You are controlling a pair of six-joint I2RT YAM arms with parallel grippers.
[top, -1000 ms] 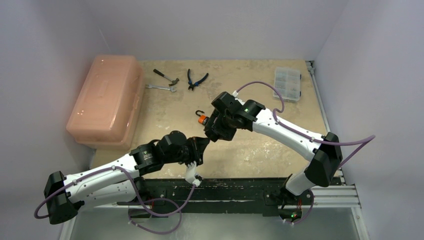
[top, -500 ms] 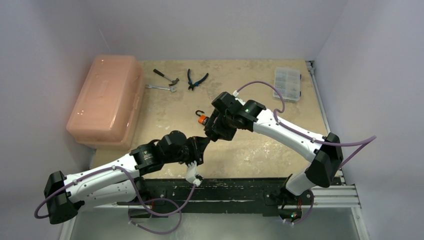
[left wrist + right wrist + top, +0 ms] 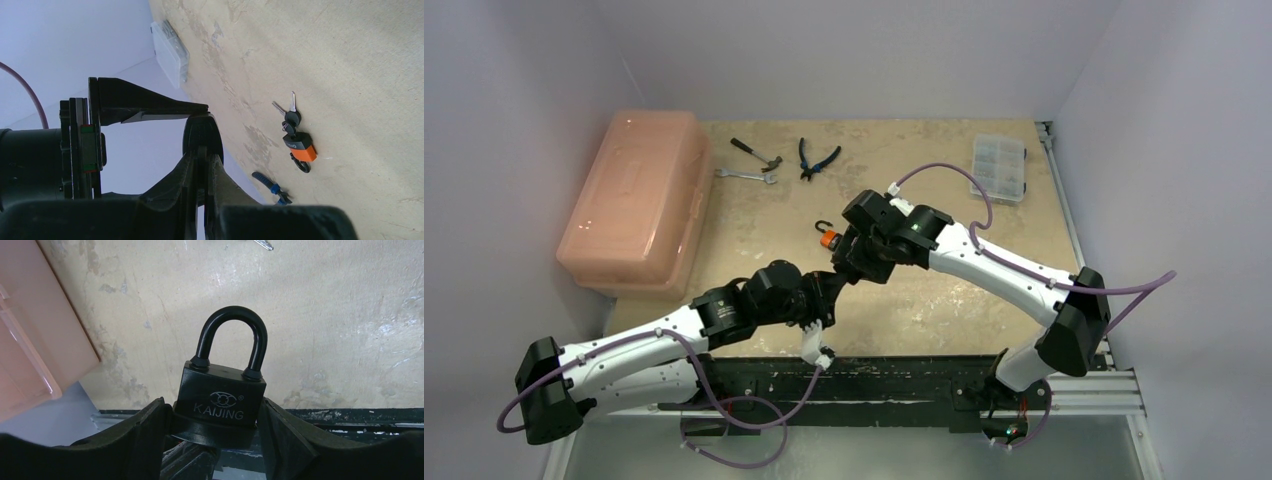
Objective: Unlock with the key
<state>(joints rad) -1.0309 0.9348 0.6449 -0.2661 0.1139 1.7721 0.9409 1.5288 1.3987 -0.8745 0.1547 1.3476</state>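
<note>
In the right wrist view, the right gripper pinched a matte black metal padlock by the two sides of its boxy body. The rounded shackle was seated in both holes. The lock's long axis ran up the frame, shackle uppermost and base downward. Behind it lay the mottled, scuffed beige table and a corner of a translucent pink plastic toolbox.

In the left wrist view, the left gripper had its fingers pressed together right at the black padlock's base. The lock showed edge-on there, and I could not tell what sat between the tips. Well apart on the table lay a small orange-bodied padlock with a dark shackle. Black-headed steel keys fanned from its other end. Blue-handled pliers lay near it, and a clear compartmented plastic organiser sat farther off, its contents too small to make out.

In the top view, both claws met over the table's near middle. The pink toolbox's lid was down. A hammer and a steel wrench lay beside it.
</note>
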